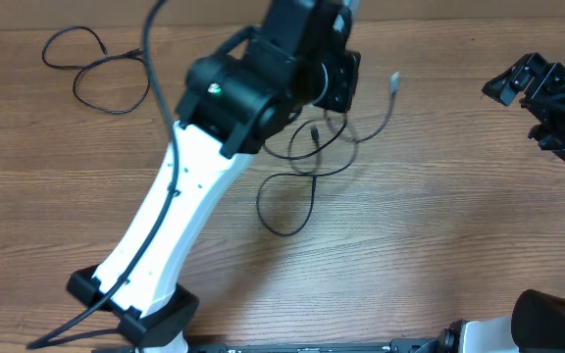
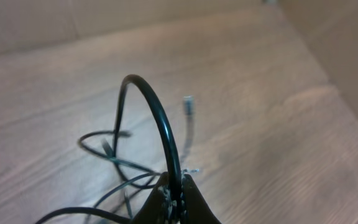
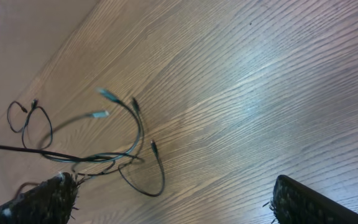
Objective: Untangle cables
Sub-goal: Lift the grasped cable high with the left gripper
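A tangle of thin black cables (image 1: 307, 147) lies mid-table, just right of my left arm, with one grey-tipped plug end (image 1: 394, 80) sticking out towards the right. In the left wrist view my left gripper (image 2: 178, 186) is shut on one cable (image 2: 157, 109), which arches up out of the jaws and back down to the loops on the wood (image 2: 114, 155). My right gripper (image 3: 176, 193) is open with nothing between its fingers (image 3: 48, 199). It hangs well to the right of the tangle (image 3: 135, 140).
A separate loose black cable (image 1: 96, 64) lies at the far left of the table, also seen as a small cable loop (image 3: 30, 118) in the right wrist view. My left arm (image 1: 179, 196) crosses the table's middle. The right arm (image 1: 552, 98) sits at the right edge.
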`<action>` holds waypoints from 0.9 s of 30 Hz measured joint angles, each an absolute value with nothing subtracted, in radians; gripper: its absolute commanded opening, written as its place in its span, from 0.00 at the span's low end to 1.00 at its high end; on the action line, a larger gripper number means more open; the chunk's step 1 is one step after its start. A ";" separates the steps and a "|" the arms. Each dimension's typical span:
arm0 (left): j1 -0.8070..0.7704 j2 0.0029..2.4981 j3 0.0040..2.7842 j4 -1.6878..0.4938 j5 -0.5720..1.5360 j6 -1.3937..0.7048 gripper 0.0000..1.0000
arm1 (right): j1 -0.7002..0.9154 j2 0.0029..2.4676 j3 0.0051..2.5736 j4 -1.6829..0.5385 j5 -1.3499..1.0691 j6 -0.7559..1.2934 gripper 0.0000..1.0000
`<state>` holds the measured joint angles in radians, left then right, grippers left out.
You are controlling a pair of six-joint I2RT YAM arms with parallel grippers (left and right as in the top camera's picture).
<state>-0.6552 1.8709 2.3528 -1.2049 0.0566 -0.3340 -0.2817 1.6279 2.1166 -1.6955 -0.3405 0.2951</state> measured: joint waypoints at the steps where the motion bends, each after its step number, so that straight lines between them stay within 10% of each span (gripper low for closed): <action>1: -0.655 1.882 2.349 -1.205 0.070 -0.330 0.04 | -0.282 1.628 2.117 -1.695 -0.341 0.295 1.00; 14: -0.624 1.843 2.608 -0.971 0.297 -0.417 0.04 | -0.282 1.628 2.117 -1.695 -0.341 0.295 1.00; 27: -0.651 1.814 2.643 -1.195 -0.072 -0.422 0.04 | -0.282 1.628 2.117 -1.695 -0.341 0.295 1.00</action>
<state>-0.6506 1.8141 2.6431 -1.1946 -0.0723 -0.4225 -0.2817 1.6279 2.1166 -1.6955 -0.3408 0.2947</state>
